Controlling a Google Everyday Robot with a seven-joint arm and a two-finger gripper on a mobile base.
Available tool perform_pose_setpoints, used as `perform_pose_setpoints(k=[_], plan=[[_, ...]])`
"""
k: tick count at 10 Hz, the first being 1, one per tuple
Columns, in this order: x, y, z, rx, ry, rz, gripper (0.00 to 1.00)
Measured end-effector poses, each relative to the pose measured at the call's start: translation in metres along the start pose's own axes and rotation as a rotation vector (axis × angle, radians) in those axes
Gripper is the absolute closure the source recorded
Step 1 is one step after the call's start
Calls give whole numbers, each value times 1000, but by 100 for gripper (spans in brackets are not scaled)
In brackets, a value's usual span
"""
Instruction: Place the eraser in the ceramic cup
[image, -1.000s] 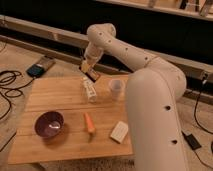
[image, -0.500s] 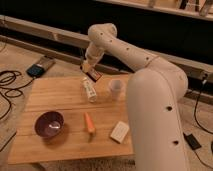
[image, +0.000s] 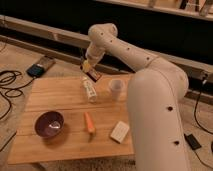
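My gripper (image: 89, 67) hangs over the far edge of the wooden table (image: 60, 97), left of the white ceramic cup (image: 115, 88). It is shut on the eraser (image: 95, 76), a small dark block with a reddish strip that sticks out below the fingertips, well above the table. The cup stands upright, a short way to the right of the eraser and lower in view. My white arm fills the right side and hides the table's right edge.
A clear plastic bottle (image: 89, 90) lies just below the gripper, left of the cup. A dark purple bowl (image: 49, 124) sits front left, an orange carrot (image: 89, 122) in the front middle, and a pale beige block (image: 119, 131) front right. Cables lie on the floor at the left.
The gripper has hardly moved, and the eraser still shows below its tips. The cup, bottle, bowl, carrot and beige block have not moved.
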Motion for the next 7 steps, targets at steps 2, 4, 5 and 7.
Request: perform_pose_setpoints(k=[2, 4, 5, 7], plan=[[2, 3, -4, -65, -66, -71, 91], [10, 0, -8, -120, -118, -135, 91], [15, -3, -10, -137, -131, -152, 91], [33, -16, -14, -168, -160, -172, 91]])
